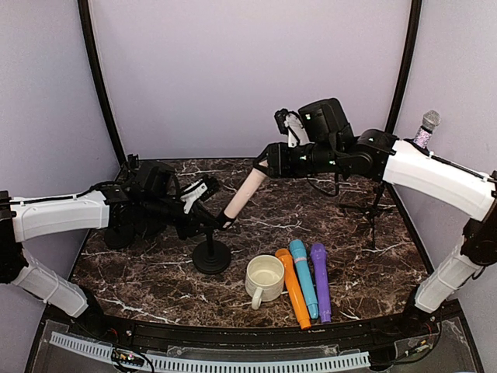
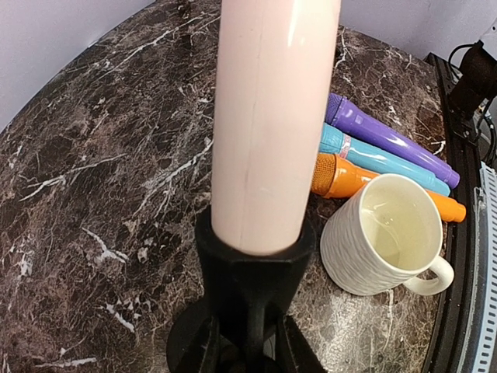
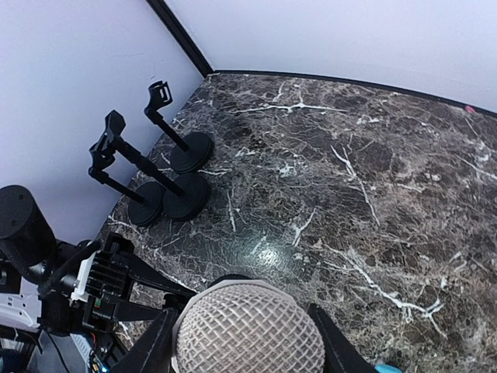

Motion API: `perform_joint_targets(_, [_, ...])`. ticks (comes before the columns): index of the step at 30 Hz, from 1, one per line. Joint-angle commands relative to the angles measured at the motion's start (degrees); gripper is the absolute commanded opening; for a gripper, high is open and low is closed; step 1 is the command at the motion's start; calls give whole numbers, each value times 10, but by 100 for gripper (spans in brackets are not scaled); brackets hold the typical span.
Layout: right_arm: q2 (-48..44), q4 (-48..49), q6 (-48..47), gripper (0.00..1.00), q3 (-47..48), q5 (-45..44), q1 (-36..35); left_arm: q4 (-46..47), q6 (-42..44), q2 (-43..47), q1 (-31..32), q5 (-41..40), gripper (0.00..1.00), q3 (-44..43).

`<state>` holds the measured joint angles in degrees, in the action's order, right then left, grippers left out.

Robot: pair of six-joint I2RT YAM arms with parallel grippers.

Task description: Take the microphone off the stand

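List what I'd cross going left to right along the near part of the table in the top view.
In order: black stand → white mug → orange microphone → blue microphone → purple microphone. The pink microphone is held in the air by both grippers, so it is left out.

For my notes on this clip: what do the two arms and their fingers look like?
The left arm and right arm match: smooth white shells on the long links, black joints, black wrist blocks. Thin black cables run along them. A small white part sits near the black fingers; tiny green lights dot the right wrist.
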<state>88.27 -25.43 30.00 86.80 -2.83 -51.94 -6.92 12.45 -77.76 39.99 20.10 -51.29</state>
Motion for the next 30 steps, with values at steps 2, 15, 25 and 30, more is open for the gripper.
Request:
perform_joint_targets(2, [-1,-9,102,0,60,-89,9,-31,16,13,0,-42,0,-1])
perform_joint_targets(15, [-12,65,98,0,21,-42,6,-30,19,14,6,-50,0,1])
perform_joint_targets(25, [-49,85,58,0,-10,2,5,-31,18,10,7,-46,0,0])
perform_joint_targets(30, [-60,64,72,0,-7,-26,6,-33,20,10,10,-53,0,1])
